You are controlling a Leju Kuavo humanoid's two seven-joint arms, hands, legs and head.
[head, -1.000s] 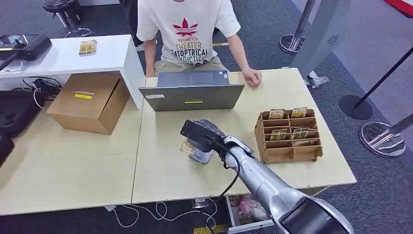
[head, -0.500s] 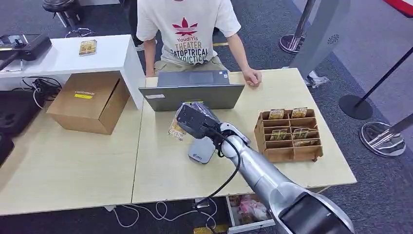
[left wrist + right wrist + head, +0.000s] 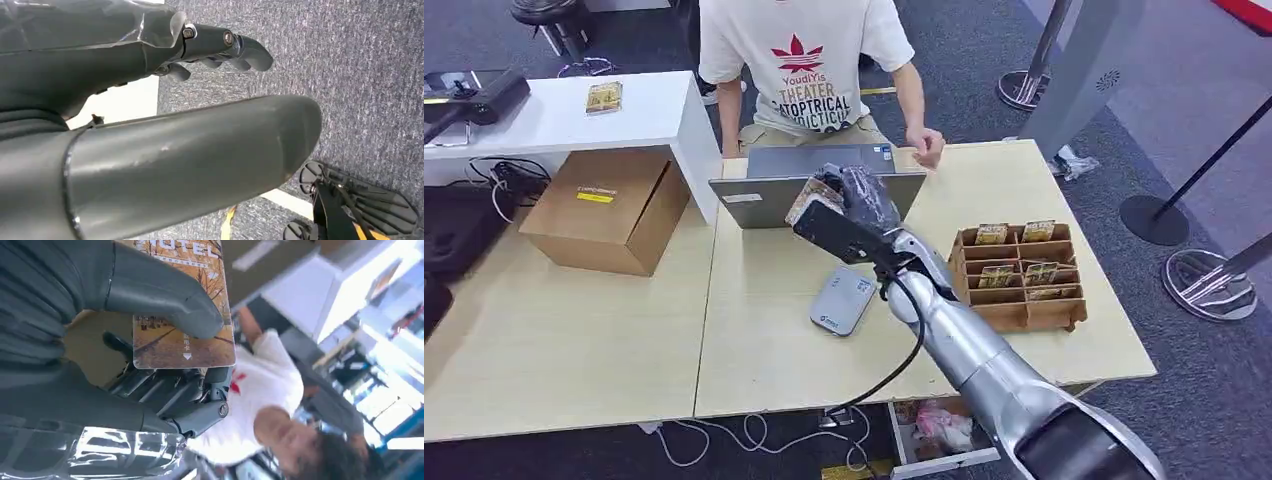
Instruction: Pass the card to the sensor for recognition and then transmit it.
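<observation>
Fingers (image 3: 165, 390) and thumb pinch the card (image 3: 182, 315) near the desk's far edge; that shallow hold could slip during handover.

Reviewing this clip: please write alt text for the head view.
The right robot hand holds a card raised above the table, toward a seated person behind a laptop. A grey sensor lies below it, beside a wooden card rack.

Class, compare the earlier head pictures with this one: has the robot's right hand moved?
Yes. The right hand with the card has left the sensor and gone up to the laptop, toward the person.
</observation>
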